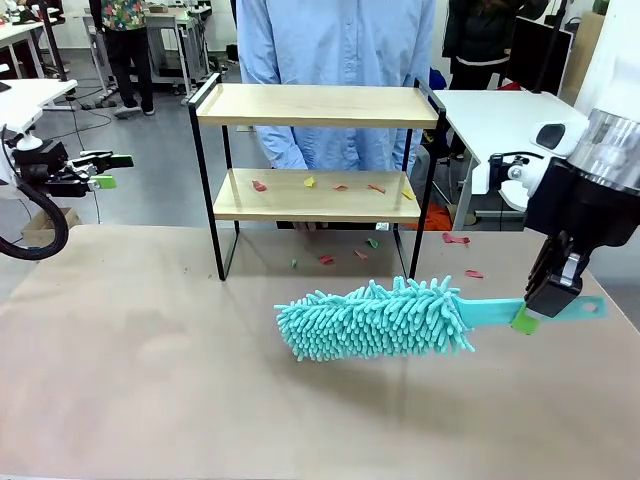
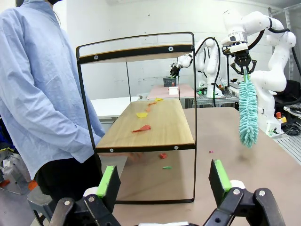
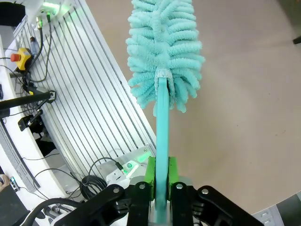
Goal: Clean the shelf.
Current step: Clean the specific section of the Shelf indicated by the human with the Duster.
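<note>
The shelf [image 1: 318, 105] stands at the table's far side, two light wooden boards in a black frame. Red, yellow and green scraps [image 1: 340, 186] lie on its lower board [image 2: 155, 128] and on the table before it. My right gripper [image 1: 548, 300] is shut on the handle of a teal fluffy duster [image 1: 378, 320], held level above the table in front of the shelf. In the right wrist view the green pads [image 3: 150, 173] clamp the teal handle [image 3: 162, 122]. My left gripper [image 1: 100, 170] hangs open at the far left; its green pads [image 2: 107, 181] stand wide apart with nothing between them.
A person in a light blue shirt [image 1: 335, 50] stands right behind the shelf. More scraps [image 1: 456, 240] lie on the table near the shelf's right leg. A white table [image 1: 500, 115] sits at the back right. The brown tabletop [image 1: 150, 370] spreads open in front.
</note>
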{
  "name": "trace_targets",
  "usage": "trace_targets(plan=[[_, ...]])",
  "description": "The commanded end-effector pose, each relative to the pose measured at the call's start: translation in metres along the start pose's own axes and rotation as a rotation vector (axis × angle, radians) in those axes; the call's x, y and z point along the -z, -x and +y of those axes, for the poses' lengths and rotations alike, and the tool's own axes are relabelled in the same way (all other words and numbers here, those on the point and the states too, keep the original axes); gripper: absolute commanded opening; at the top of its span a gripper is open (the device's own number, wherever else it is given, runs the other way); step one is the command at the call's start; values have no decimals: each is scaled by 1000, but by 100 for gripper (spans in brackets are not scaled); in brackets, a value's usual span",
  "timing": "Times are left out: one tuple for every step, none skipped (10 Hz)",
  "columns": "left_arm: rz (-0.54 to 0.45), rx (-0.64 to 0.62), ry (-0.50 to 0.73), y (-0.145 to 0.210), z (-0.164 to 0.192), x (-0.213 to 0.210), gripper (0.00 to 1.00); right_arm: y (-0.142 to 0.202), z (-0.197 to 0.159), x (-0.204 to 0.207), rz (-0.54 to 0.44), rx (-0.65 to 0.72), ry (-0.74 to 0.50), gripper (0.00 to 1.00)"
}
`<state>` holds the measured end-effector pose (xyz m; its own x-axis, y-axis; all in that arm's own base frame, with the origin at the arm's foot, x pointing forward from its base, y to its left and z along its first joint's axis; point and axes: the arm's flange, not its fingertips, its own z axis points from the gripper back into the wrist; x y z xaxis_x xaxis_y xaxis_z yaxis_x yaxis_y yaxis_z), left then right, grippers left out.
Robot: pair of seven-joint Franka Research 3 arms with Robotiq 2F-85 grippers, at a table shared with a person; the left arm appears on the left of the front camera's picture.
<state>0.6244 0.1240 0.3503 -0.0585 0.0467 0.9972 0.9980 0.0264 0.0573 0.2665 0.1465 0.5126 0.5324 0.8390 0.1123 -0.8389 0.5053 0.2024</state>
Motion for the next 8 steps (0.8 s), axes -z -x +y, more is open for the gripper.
trace_targets(plan=[[9, 15, 8, -3, -2, 0, 100, -4, 1, -4, 1, 9, 4, 13], [9, 15, 8, -3, -2, 0, 100, -4, 1, -4, 1, 9, 4, 13], [9, 15, 8, -3, -2, 0, 100, -4, 1, -4, 1, 9, 4, 13], [9, 15, 8, -3, -2, 0, 100, -4, 1, -4, 1, 9, 4, 13], [9, 15, 8, -3, -2, 0, 100, -4, 1, -4, 1, 9, 4, 13], [9, 15, 8, -3, -2, 0, 100, -4, 1, -4, 1, 9, 4, 13], [9, 15, 8, -3, -2, 0, 100, -4, 1, -4, 1, 9, 4, 13], [9, 15, 8, -3, -2, 0, 100, -4, 1, -4, 1, 9, 4, 13]])
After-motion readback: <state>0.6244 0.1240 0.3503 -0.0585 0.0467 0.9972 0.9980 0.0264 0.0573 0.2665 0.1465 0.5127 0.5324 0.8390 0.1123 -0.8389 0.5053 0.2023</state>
